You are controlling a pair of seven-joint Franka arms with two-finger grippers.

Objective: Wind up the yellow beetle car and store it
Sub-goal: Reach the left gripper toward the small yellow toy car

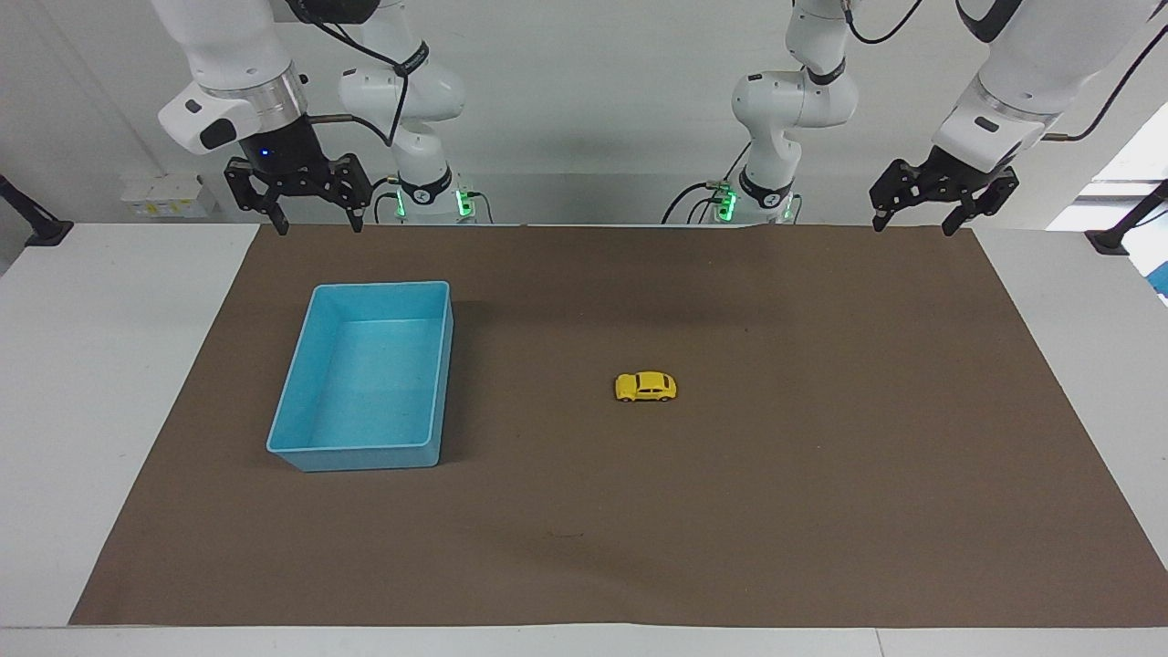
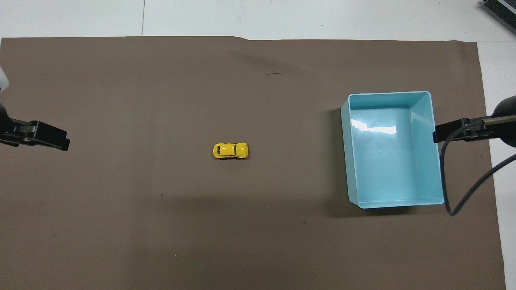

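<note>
The yellow beetle car (image 1: 646, 387) should be pinched across its sides by the spread, empty left gripper (image 1: 915, 222), the right gripper (image 1: 314, 222) likewise spread.

Place: a robotics lab.
Arms: two white robot arms (image 1: 776, 119) mounted at one bench (image 1: 109, 365), green lights at their bases.
Cover: a plain brown mat (image 1: 821, 456) on the bench.
Surroundings: bare white walls, loose black cables (image 2: 463, 185).

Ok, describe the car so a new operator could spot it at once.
Start from the brown mat and find the blue bin toward the right arm's end. The car sits alone mid-mat, beside the bin toward the left arm's end. It is tiny, bright yellow and beetle-shaped.
</note>
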